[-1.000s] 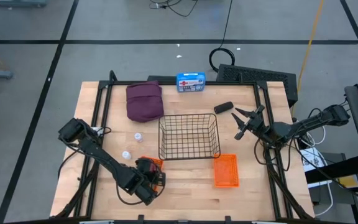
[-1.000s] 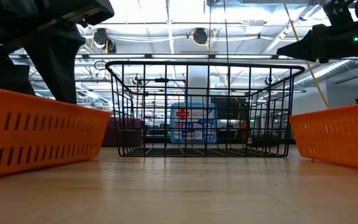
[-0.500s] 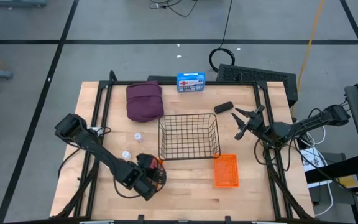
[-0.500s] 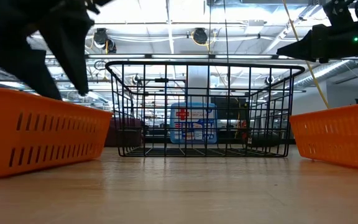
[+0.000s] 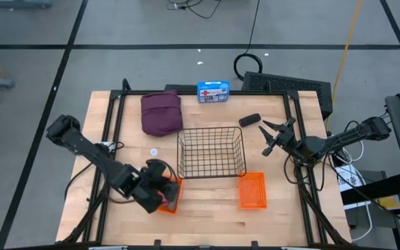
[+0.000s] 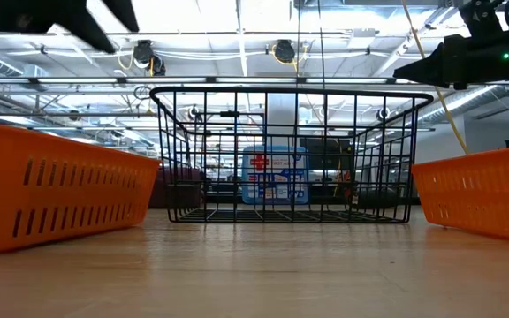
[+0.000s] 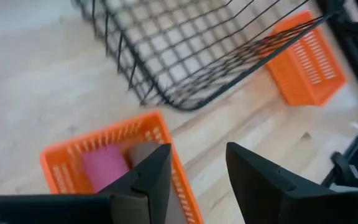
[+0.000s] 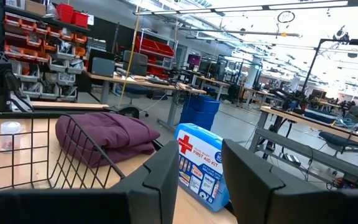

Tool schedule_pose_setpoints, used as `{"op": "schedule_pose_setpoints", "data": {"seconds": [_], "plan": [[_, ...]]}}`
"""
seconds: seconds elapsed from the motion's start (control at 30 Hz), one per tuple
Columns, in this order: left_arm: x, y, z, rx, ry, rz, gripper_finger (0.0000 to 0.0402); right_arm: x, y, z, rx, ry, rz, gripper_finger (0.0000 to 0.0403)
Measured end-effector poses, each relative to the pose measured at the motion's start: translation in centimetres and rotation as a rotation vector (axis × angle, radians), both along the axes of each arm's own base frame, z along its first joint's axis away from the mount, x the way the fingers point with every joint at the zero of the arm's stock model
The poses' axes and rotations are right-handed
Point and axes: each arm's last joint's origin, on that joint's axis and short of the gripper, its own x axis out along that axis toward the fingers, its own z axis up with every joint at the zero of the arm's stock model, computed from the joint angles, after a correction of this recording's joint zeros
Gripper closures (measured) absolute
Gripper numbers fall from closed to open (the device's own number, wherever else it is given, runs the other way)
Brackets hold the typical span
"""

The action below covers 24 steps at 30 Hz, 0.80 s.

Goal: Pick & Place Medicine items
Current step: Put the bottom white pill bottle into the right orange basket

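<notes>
My left gripper (image 5: 160, 186) hangs open over the left orange basket (image 5: 170, 198), touching nothing. In the left wrist view, the pink cylinder (image 7: 104, 167) lies in that basket (image 7: 61, 155) beside a pale item (image 7: 140, 151); the open fingers (image 7: 197, 155) stand above its rim. Two white bottles stand on the table. The maroon pouch (image 5: 162, 112) lies at the far left and the dark-grey oblong piece (image 5: 249, 119) at the far right. My right gripper (image 5: 264, 137) waits open, raised, right of the wire basket (image 5: 211, 153).
A second orange basket (image 5: 252, 190) sits near the wire basket's right corner. A blue first aid kit (image 5: 213, 91) stands at the far edge. Black frame rails run along the table's left and right sides. Bare wood lies along the near edge.
My left arm has swung from the near edge toward the table's left and far side, and its gripper has risen off the left orange basket, leaving the low view almost entirely. The basket has stayed where it was. My right arm has kept still.
</notes>
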Motion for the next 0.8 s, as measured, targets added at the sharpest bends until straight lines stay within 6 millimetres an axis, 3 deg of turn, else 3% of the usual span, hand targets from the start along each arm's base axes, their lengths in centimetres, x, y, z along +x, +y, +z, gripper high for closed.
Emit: {"op": "schedule_pose_setpoints", "data": {"seconds": [0.4, 0.63, 0.8], "plan": [[-1.3, 4.0, 4.4, 0.355, -0.059, -0.219, 0.0247, 0.0, 0.0, 0.0, 0.000, 0.000, 0.000, 0.0289], [-1.3, 5.5, 5.3, 0.712, -0.031, -0.170, 0.0247, 0.0, 0.0, 0.0, 0.000, 0.000, 0.000, 0.0291], [-1.9, 6.7, 5.7, 0.810, 0.029, -0.235, 0.0247, 0.0, 0.0, 0.0, 0.001, -0.001, 0.000, 0.0291]]}}
